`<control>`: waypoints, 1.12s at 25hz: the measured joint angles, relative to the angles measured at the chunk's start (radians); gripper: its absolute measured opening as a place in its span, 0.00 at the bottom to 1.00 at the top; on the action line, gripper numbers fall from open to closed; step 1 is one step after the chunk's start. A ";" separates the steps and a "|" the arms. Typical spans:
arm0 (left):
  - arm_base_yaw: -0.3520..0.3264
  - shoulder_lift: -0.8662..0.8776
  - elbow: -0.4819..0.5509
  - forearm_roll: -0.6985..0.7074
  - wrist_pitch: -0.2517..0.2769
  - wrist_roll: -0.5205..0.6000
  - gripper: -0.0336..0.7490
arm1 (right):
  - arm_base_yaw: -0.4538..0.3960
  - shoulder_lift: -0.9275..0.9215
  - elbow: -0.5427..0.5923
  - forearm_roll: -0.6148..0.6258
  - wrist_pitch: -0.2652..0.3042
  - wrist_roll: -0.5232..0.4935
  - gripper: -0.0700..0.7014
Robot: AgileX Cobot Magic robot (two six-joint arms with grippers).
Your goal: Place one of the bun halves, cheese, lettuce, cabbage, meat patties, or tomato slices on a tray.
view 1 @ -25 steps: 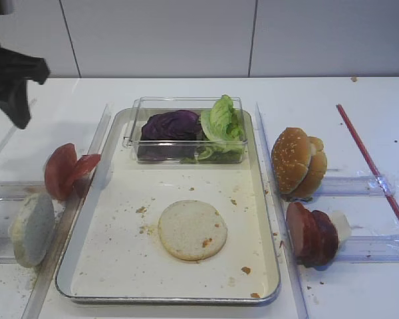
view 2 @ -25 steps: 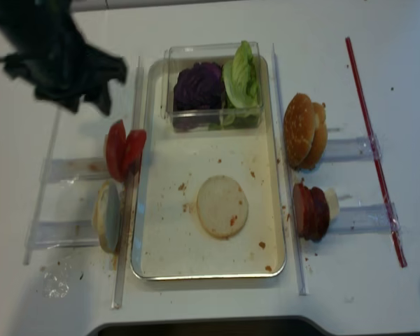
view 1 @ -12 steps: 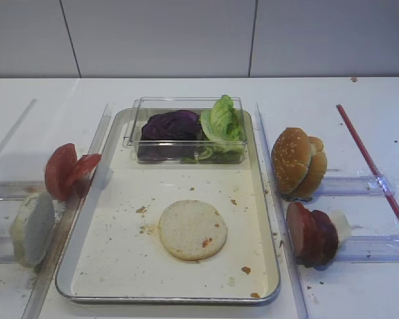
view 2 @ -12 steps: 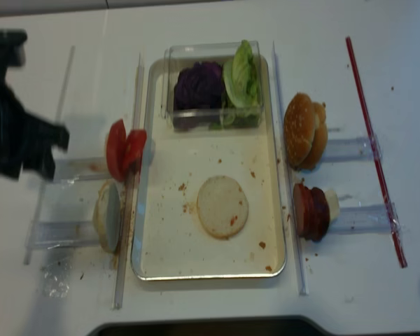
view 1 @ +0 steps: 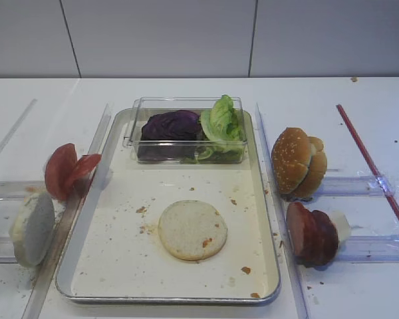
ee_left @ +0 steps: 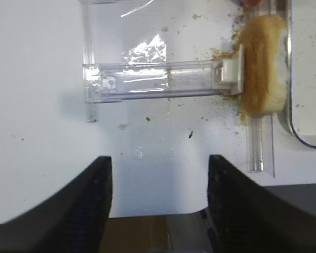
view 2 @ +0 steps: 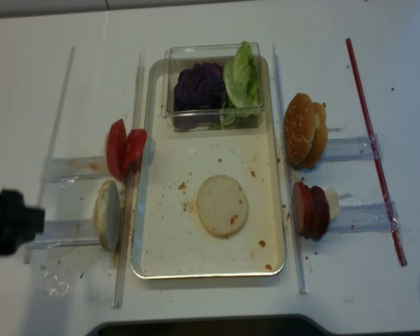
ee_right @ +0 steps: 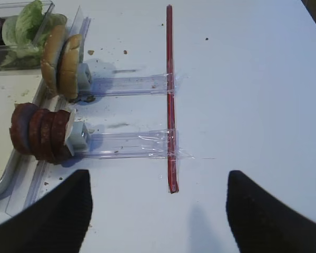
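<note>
On the white desk (view 1: 173,90), one of the bun halves (view 1: 193,230) lies flat near the middle of the tray (view 1: 113,266), cut face up, with nothing gripping it. At the tray's far end we see a clear plastic box (view 1: 186,106) holding the cabbage (view 1: 171,124) on the left and the lettuce (view 1: 221,121) on the right. Left of the tray, tomato slices (view 1: 66,169) stand on edge, and nearer to us a second pale bun half (view 1: 33,228) stands on edge in its clear holder (ee_left: 152,80). Right of the tray stand the sesame buns (view 1: 298,162), with the meat patties (view 1: 311,234) nearer and the cheese (view 1: 339,224) pressed against their right side; a red stick (view 1: 372,163) lies further right. Our left claw (ee_left: 159,203) hangs with its jaws partly open and holding nothing, over bare desk near the left holder, well left of the bun on the tray. Our right claw (ee_right: 158,216) hangs wide apart and likewise unloaded, over desk near and to the right of the patties, well clear of the tray.
</note>
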 joint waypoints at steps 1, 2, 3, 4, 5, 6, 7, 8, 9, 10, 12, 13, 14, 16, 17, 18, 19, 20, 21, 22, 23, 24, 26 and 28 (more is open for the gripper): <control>0.000 -0.045 0.014 -0.004 0.003 0.011 0.51 | 0.000 0.000 0.000 0.000 0.000 0.000 0.78; 0.000 -0.099 0.030 -0.008 0.007 0.020 0.51 | 0.000 0.000 0.000 0.000 0.000 0.000 0.78; 0.000 -0.142 0.043 -0.008 0.013 0.027 0.51 | 0.000 0.000 0.000 0.000 0.000 0.000 0.78; 0.000 -0.200 0.055 -0.008 0.015 0.031 0.51 | 0.000 0.000 0.000 0.000 0.000 0.000 0.78; 0.000 -0.240 0.064 -0.008 0.017 0.035 0.51 | 0.000 0.000 0.000 0.000 0.000 0.000 0.78; 0.000 -0.277 0.076 -0.008 0.019 0.036 0.51 | 0.000 0.000 0.000 0.000 0.000 0.000 0.78; 0.000 -0.326 0.088 -0.008 0.020 0.049 0.51 | 0.000 0.000 0.000 0.000 0.000 0.000 0.78; 0.000 -0.365 0.098 -0.009 0.021 0.054 0.51 | 0.000 0.000 0.000 0.000 0.000 0.000 0.78; 0.000 -0.395 0.112 -0.011 0.023 0.062 0.51 | 0.000 0.000 0.000 0.000 0.000 0.000 0.78; 0.000 -0.427 0.124 -0.017 0.025 0.067 0.51 | 0.000 0.000 0.000 0.000 0.000 0.000 0.78; 0.000 -0.483 0.150 -0.039 0.025 0.088 0.51 | 0.000 0.000 0.000 0.000 0.000 0.000 0.78; 0.000 -0.514 0.166 -0.052 0.028 0.096 0.51 | 0.000 0.000 0.000 0.000 0.000 0.000 0.78; 0.000 -0.544 0.181 -0.062 0.027 0.103 0.51 | 0.000 0.000 0.000 0.000 0.000 0.000 0.78; 0.000 -0.598 0.220 -0.080 0.028 0.109 0.51 | 0.000 0.000 0.000 0.000 0.000 0.000 0.78; 0.000 -0.627 0.235 -0.085 0.018 0.114 0.51 | 0.000 0.000 0.000 0.000 0.000 0.000 0.78; 0.000 -0.656 0.252 -0.089 0.006 0.123 0.51 | 0.000 0.000 0.000 0.000 0.000 0.000 0.78; 0.000 -0.680 0.267 -0.089 -0.007 0.131 0.51 | 0.000 0.000 0.000 0.000 0.000 0.000 0.78; 0.000 -0.703 0.283 -0.090 -0.019 0.134 0.51 | 0.000 0.000 0.000 0.000 0.000 0.000 0.78; 0.000 -0.731 0.297 -0.091 -0.033 0.136 0.51 | 0.000 0.000 0.000 0.000 0.000 0.000 0.78; 0.000 -0.764 0.310 -0.091 -0.044 0.138 0.51 | 0.000 0.000 0.000 0.000 0.000 0.000 0.78; 0.000 -0.786 0.317 -0.092 -0.049 0.138 0.51 | 0.000 0.000 0.000 0.000 0.000 0.000 0.78; 0.000 -0.808 0.321 -0.094 -0.050 0.138 0.51 | 0.000 0.000 0.000 0.000 0.000 0.000 0.78; 0.000 -0.845 0.325 -0.094 -0.053 0.140 0.51 | 0.000 0.000 0.000 0.000 0.000 0.000 0.78; 0.000 -0.852 0.329 -0.094 -0.053 0.140 0.51 | 0.000 0.000 0.000 0.000 0.000 0.000 0.78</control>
